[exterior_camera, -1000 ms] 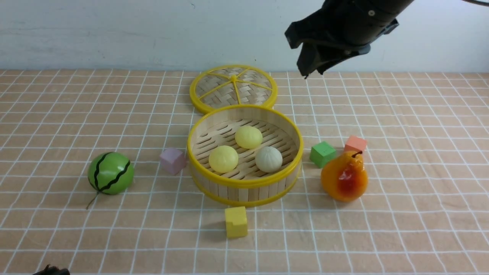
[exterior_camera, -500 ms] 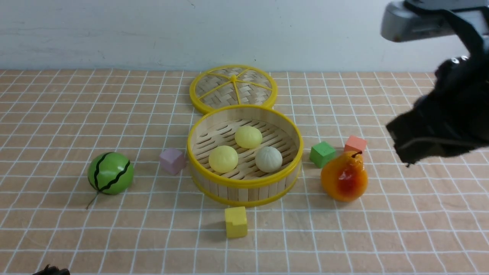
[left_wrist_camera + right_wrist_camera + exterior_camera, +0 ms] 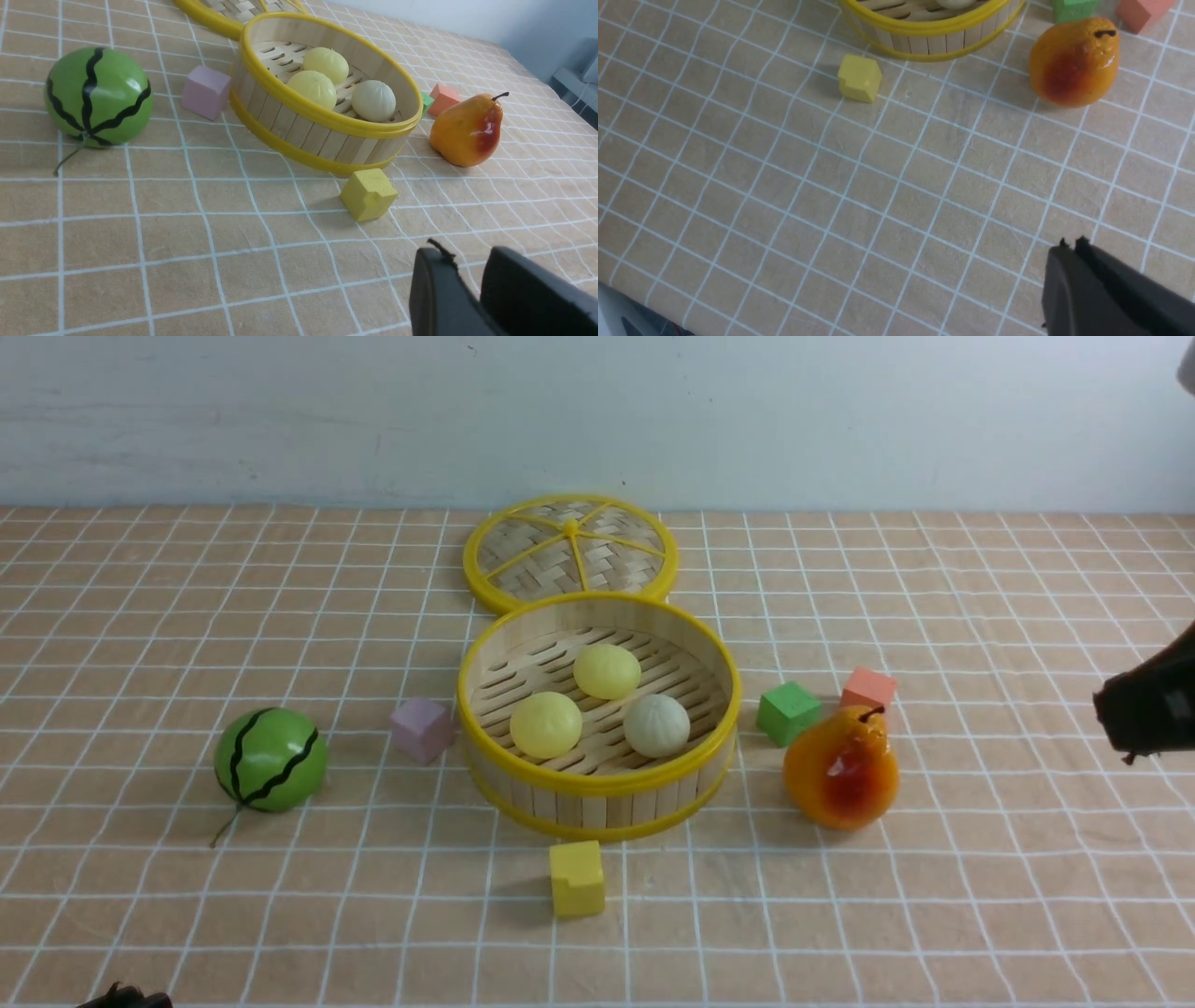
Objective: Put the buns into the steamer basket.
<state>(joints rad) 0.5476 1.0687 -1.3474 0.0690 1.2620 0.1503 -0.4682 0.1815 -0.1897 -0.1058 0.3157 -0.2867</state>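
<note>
The three round pale yellow and off-white buns [image 3: 546, 725] lie in the round yellow-rimmed bamboo steamer basket [image 3: 597, 784], between the green striped watermelon ball [image 3: 272, 760] and the orange pear [image 3: 842, 767].

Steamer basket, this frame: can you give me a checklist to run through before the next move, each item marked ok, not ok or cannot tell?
1. Both pale yellow buns inside the steamer basket: ok.
2. Off-white bun inside too: ok.
3. Watermelon ball and pear outside the basket: ok.
4. Right tool shut and away from the basket: ok.
5. Left tool open, nothing between its fingers: ok.
6. Undersides of the buns clean: cannot tell, hidden.
</note>
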